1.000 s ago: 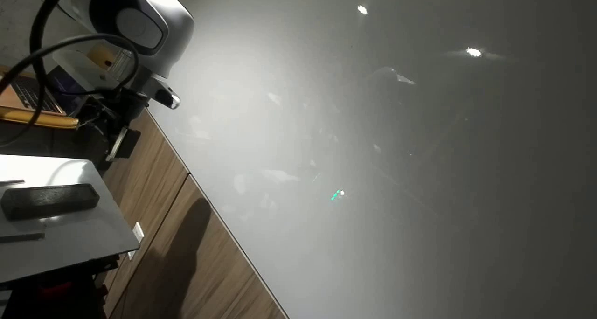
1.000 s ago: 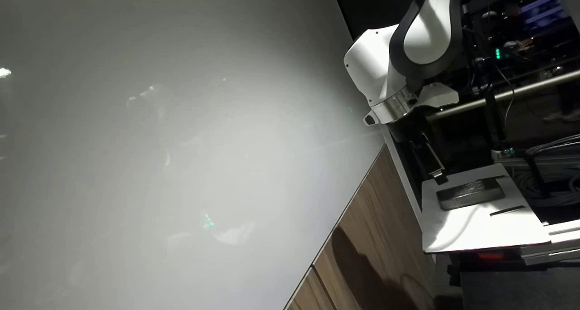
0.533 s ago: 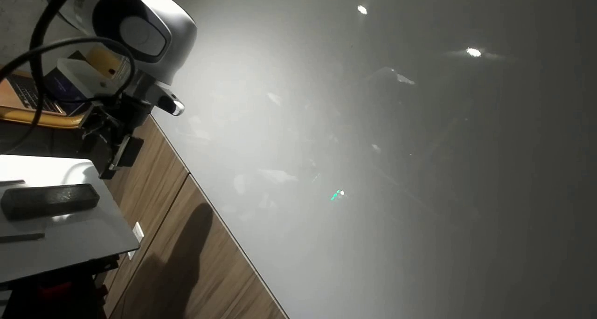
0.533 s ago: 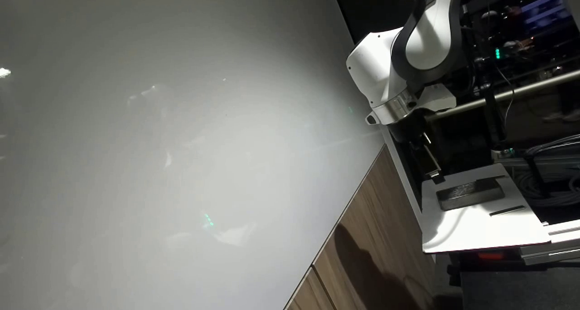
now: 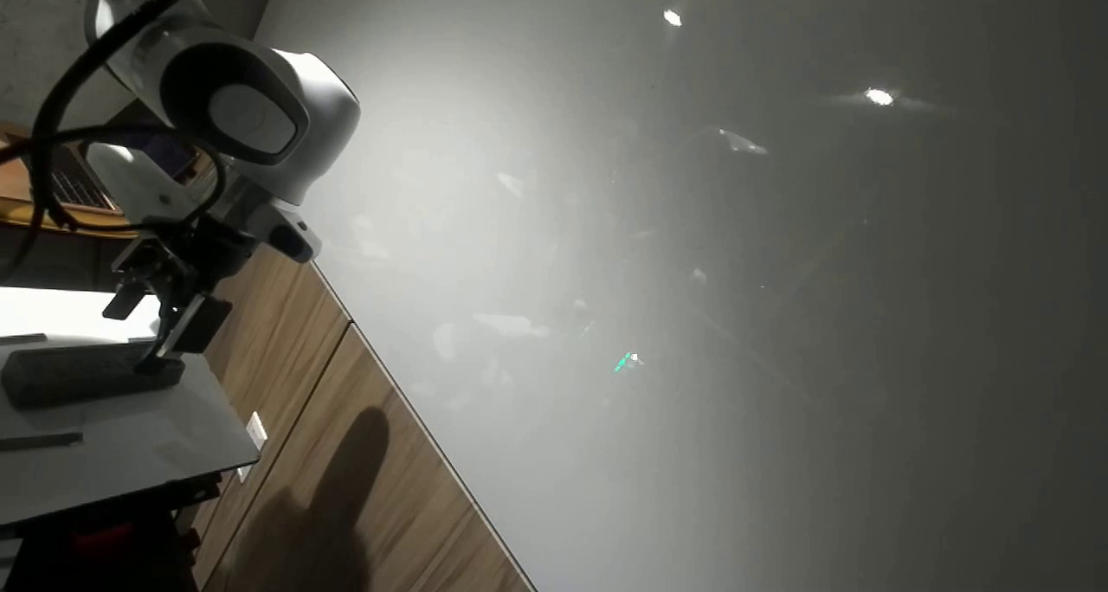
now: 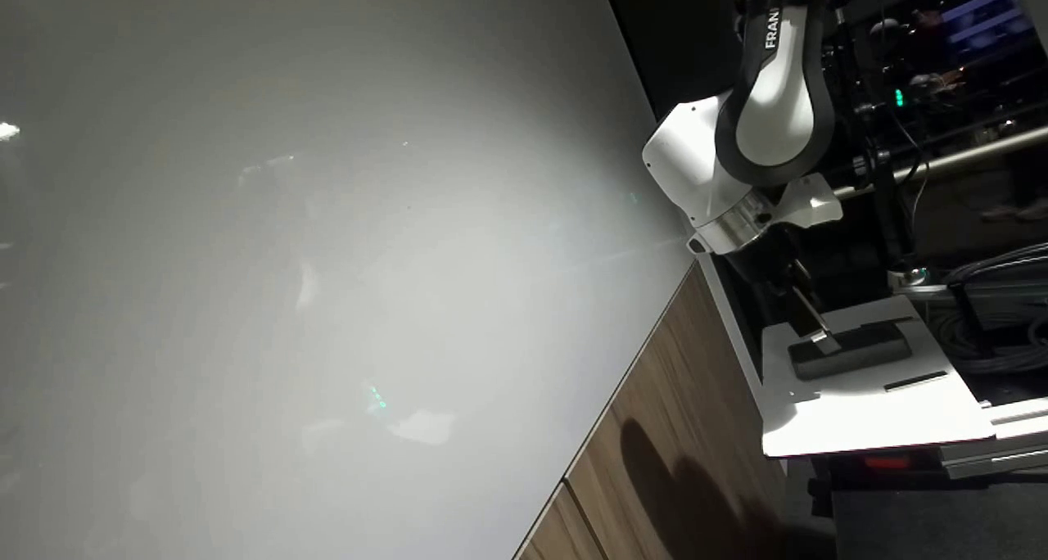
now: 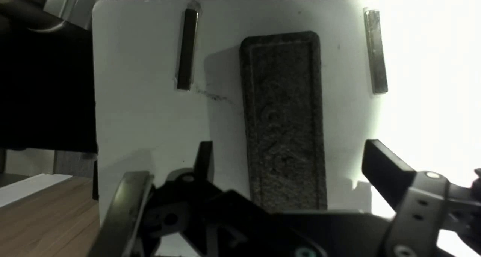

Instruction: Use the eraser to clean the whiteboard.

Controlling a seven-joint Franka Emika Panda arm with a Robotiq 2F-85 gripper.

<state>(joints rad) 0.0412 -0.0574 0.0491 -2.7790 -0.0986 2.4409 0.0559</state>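
The eraser is a dark grey oblong block (image 7: 283, 110) lying flat on a small white tabletop (image 7: 146, 114). It also shows in both exterior views (image 5: 74, 380) (image 6: 868, 351). My gripper (image 7: 288, 150) is open and empty. In the wrist view its two fingers stand on either side of the eraser's near part, with a gap on each side. In the exterior views the gripper (image 5: 160, 324) hangs over the eraser's end; whether a fingertip touches is unclear. The near end of the eraser is hidden by the gripper body. The whiteboard is large and glossy pale grey (image 5: 606, 228) (image 6: 368, 257), with light reflections.
Two thin dark bars (image 7: 188, 48) (image 7: 375, 52) lie on the tabletop, one on each side of the eraser. Wooden panels (image 5: 415, 471) adjoin the whiteboard's edge. A laptop (image 5: 74, 181) is behind the arm's cable. A metal rail (image 6: 1015, 417) stands beside the tabletop.
In the exterior views the arm and gripper have come down from beside the tabletop to over the eraser's end. The eraser has not moved.
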